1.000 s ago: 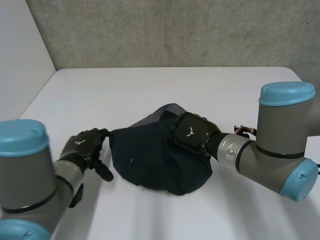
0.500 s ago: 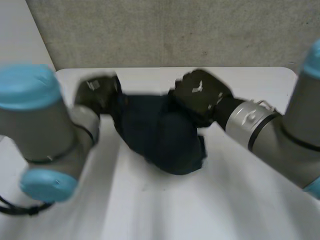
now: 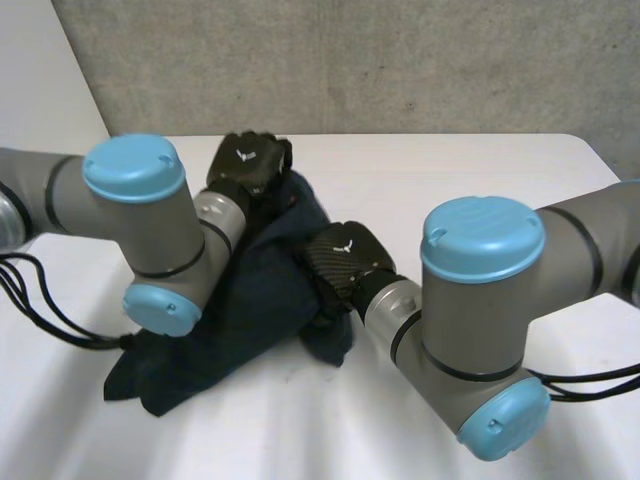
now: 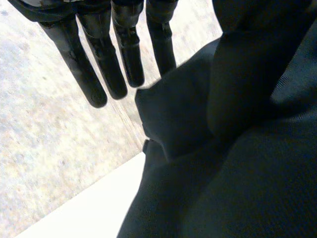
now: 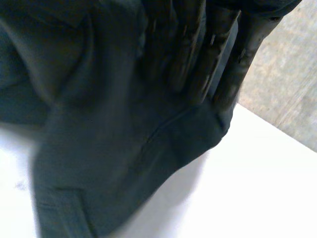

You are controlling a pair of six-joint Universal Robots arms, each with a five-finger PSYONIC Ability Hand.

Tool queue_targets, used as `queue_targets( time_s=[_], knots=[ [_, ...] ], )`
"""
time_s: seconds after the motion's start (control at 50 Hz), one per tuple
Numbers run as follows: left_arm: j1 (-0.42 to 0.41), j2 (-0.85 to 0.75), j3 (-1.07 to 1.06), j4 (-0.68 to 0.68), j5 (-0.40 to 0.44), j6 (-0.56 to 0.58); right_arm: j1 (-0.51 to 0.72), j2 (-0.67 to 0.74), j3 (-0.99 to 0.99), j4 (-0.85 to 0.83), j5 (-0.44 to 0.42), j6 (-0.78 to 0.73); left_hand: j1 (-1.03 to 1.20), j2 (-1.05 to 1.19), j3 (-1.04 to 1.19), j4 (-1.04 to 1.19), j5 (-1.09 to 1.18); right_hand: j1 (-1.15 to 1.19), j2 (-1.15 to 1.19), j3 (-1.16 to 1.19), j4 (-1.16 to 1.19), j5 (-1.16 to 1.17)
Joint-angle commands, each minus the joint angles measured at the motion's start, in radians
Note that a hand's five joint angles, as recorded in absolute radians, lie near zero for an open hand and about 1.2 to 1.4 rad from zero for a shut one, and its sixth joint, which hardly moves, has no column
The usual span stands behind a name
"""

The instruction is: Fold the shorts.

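Guessing we're mid-fold here; the dark navy fabric shorts (image 3: 250, 300) run from mid-table toward the near left corner of the white table (image 3: 480, 170), bunched, far end lifted off it; the black left hand (image 3: 250, 160) sits at that raised end, but whether it really has a pinch on the cloth we can't tell; the black right hand (image 3: 345, 262) is at the cloth's right edge, fingers (image 5: 198, 54) straight and laid flat against the fabric, wrapped round nothing; next we'd want the raised end carried over and set down flat, the right hand pinning the crease.
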State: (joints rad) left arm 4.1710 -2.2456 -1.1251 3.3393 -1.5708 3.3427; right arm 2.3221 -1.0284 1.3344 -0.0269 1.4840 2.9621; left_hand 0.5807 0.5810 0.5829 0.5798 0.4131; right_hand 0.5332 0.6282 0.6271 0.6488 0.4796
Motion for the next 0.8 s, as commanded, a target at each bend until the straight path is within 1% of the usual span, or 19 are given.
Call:
queue_targets(
  time_s=[0.02, 0.06, 0.12, 0.14, 0.24, 0.28, 0.34, 0.4, 0.44, 0.52, 0.62, 0.72, 0.8],
  knots=[
    [0.003, 0.107, -0.096, -0.006, -0.012, 0.040, -0.007, -0.036, -0.024, 0.073, -0.001, -0.011, -0.144, -0.144, -0.146, -0.143, -0.151, -0.237, -0.332, -0.331, -0.352, -0.358],
    [0.008, 0.193, -0.143, -0.012, -0.034, 0.040, -0.007, -0.076, -0.034, 0.122, -0.004, -0.021, -0.217, -0.217, -0.219, -0.216, -0.224, -0.249, -0.344, -0.342, -0.364, -0.370],
    [0.011, 0.274, -0.192, -0.027, -0.064, 0.038, -0.030, -0.113, -0.044, 0.189, -0.007, -0.040, -0.250, -0.250, -0.252, -0.249, -0.257, -0.246, -0.341, -0.340, -0.361, -0.367],
    [0.014, 0.325, -0.225, -0.047, -0.090, 0.038, -0.044, -0.119, -0.044, 0.205, -0.008, -0.044, -0.276, -0.276, -0.278, -0.275, -0.283, -0.246, -0.341, -0.340, -0.361, -0.367],
    [0.031, 0.484, -0.341, -0.141, -0.161, 0.023, -0.110, -0.137, -0.031, 0.272, -0.022, -0.054, -0.317, -0.318, -0.320, -0.316, -0.324, -0.219, -0.314, -0.313, -0.335, -0.340],
    [0.038, 0.553, -0.401, -0.188, -0.173, 0.008, -0.127, -0.160, -0.017, 0.286, -0.037, -0.048, -0.341, -0.341, -0.343, -0.340, -0.348, -0.205, -0.300, -0.298, -0.320, -0.326],
    [0.040, 0.615, -0.453, -0.222, -0.173, -0.025, -0.156, -0.185, 0.025, 0.282, -0.060, -0.041, -0.352, -0.353, -0.355, -0.352, -0.359, -0.181, -0.276, -0.275, -0.297, -0.302],
    [0.047, 0.681, -0.521, -0.245, -0.175, -0.091, -0.190, -0.197, 0.058, 0.269, -0.070, -0.026, -0.364, -0.365, -0.366, -0.363, -0.371, -0.166, -0.261, -0.260, -0.282, -0.287],
    [0.067, 0.722, -0.571, -0.262, -0.173, -0.127, -0.214, -0.206, 0.088, 0.240, -0.065, 0.018, -0.367, -0.368, -0.369, -0.366, -0.374, -0.175, -0.270, -0.269, -0.291, -0.296],
    [0.119, 0.762, -0.659, -0.320, -0.167, -0.147, -0.259, -0.211, 0.138, 0.191, -0.068, 0.133, -0.361, -0.362, -0.364, -0.360, -0.368, -0.213, -0.308, -0.307, -0.329, -0.334],
    [0.140, 0.764, -0.758, -0.365, -0.158, -0.150, -0.305, -0.202, 0.163, 0.194, -0.070, 0.242, -0.361, -0.362, -0.364, -0.360, -0.368, -0.345, -0.440, -0.439, -0.461, -0.466],
    [0.147, 0.753, -0.840, -0.334, -0.153, -0.149, -0.299, -0.138, 0.181, 0.188, -0.087, 0.320, -0.367, -0.368, -0.369, -0.366, -0.374, -0.359, -0.454, -0.453, -0.474, -0.480],
    [0.155, 0.704, -0.869, -0.268, -0.149, -0.147, -0.296, -0.066, 0.158, 0.179, -0.122, 0.411, -0.361, -0.362, -0.364, -0.360, -0.368, -0.359, -0.454, -0.453, -0.474, -0.480]
  ],
)
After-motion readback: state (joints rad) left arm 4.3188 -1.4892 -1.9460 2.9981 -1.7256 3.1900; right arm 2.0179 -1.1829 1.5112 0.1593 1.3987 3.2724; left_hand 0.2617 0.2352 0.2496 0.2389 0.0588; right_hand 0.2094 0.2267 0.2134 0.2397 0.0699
